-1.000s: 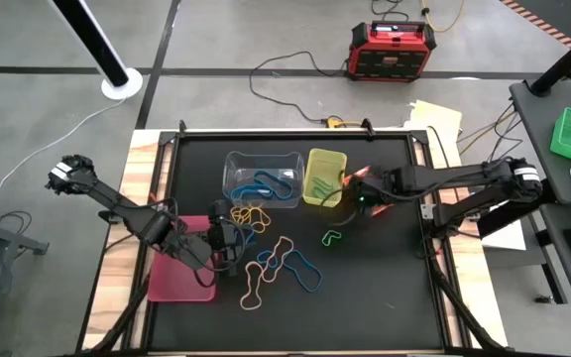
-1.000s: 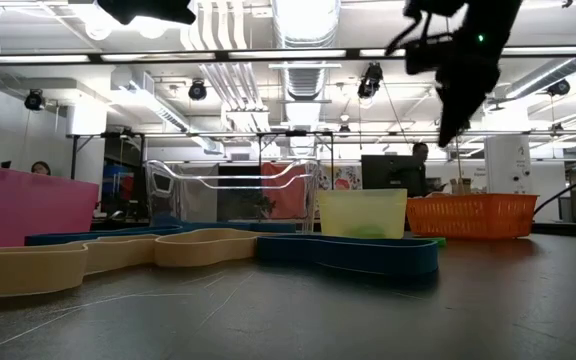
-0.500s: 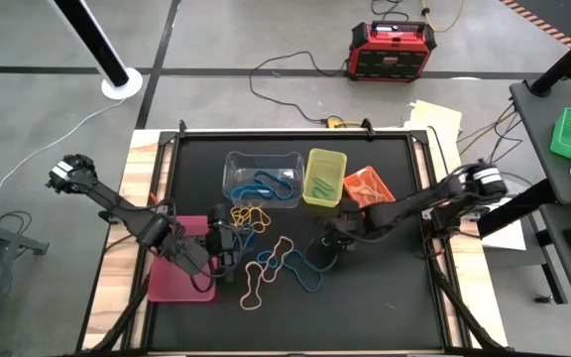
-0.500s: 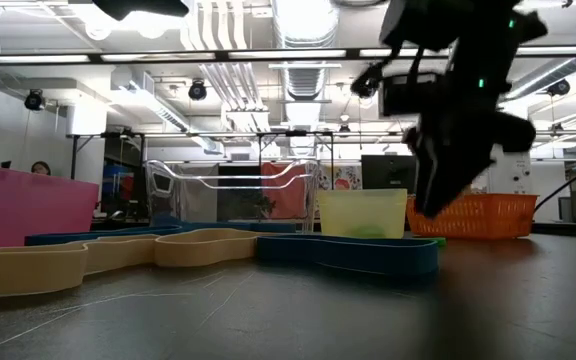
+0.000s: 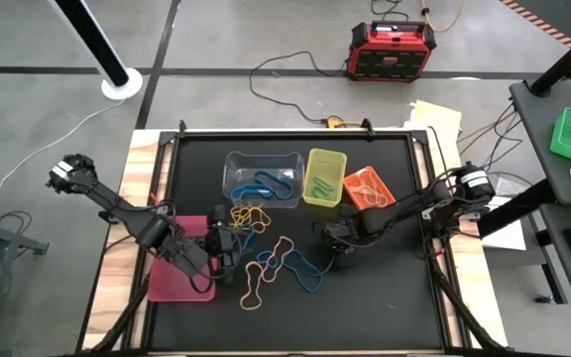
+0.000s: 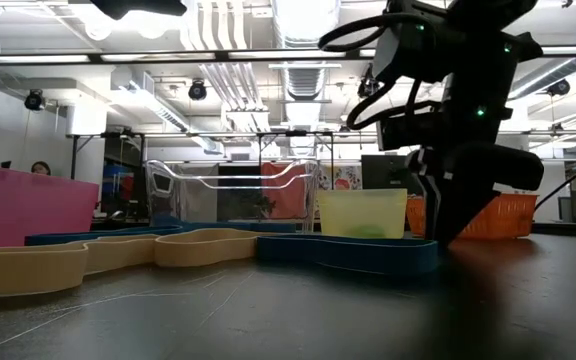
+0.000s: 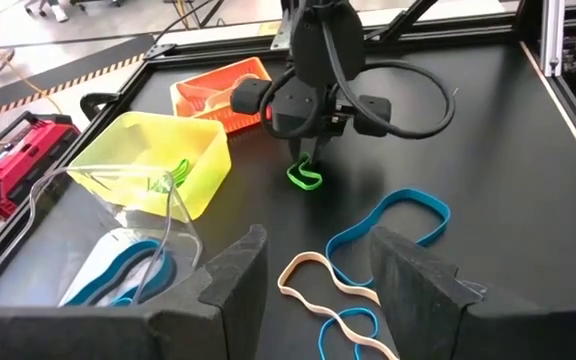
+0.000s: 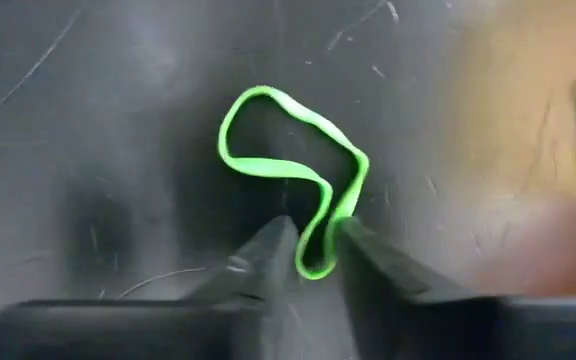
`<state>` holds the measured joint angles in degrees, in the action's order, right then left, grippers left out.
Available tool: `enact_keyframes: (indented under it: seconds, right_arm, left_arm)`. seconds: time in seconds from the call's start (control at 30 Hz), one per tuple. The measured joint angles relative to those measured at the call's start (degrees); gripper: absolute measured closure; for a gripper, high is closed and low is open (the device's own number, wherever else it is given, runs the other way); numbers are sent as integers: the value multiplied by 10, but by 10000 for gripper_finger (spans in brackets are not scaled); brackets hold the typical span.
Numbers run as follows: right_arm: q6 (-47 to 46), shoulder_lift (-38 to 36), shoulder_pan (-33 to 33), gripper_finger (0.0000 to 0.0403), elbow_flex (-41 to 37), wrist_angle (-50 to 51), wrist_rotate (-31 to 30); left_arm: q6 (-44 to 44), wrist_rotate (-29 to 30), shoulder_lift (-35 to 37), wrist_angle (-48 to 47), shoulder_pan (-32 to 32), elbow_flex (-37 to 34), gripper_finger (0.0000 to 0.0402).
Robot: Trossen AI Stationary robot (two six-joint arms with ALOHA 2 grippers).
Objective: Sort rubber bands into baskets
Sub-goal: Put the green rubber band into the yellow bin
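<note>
Down on the black table (image 5: 385, 288), lying flat near its middle: a thin green rubber band (image 8: 298, 190), bent into a crooked loop with one narrow end. Pinching that narrow end: the right gripper (image 8: 313, 262), fingers drawn close on either side of the strand, tips touching the mat. Showing the same from the left wrist view: the green rubber band (image 7: 305, 178) directly beneath the right gripper (image 7: 310, 152), just in front of the yellow-green bin (image 7: 158, 165) and the orange bin (image 7: 218, 92). Standing in a row toward the far side of the table in the high view: clear tub (image 5: 263, 178) holding blue bands, yellow-green bin (image 5: 323, 177), orange bin (image 5: 367, 186). Sitting at the near left edge: flat pink-maroon tray (image 5: 178, 274), partly covered by the left arm. Hovering beside that tray: left gripper (image 5: 223, 248), fingers (image 7: 230, 290) spread apart, holding nothing. Lying between the two grippers: a yellow band cluster (image 5: 251, 214), tan loops (image 5: 266, 273) and a blue band (image 5: 303, 270), close together and partly overlapping. Staying bare: dark mat along the near edge and the right side. Filling the low view's right half: the right arm's dark bulk (image 6: 458, 130), hiding the green band there.
</note>
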<state>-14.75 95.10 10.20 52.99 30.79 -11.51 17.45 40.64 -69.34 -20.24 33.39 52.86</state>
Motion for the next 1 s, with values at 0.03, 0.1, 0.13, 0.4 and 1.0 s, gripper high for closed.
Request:
enact_keyframes:
  seconds: [0.03, 0.1, 0.13, 0.4, 1.0]
  right_arm:
    - [6, -2, 0, 347, 0, 0, 1]
    - [16, -9, -1, 380, -1, 3, -1]
    - [19, -15, -1, 385, -1, 7, -1]
    - [74, -124, -14, 394, 55, 51, -59]
    - [184, -122, -291, 293, 96, 29, 12]
  left_arm:
    - [0, 0, 0, -1, 0, 0, 243]
    - [0, 0, 0, -1, 0, 0, 243]
    - [0, 0, 0, -1, 0, 0, 243]
    - [9, -1, 0, -11, 0, -1, 243]
    - [13, -3, 0, -24, 0, -1, 243]
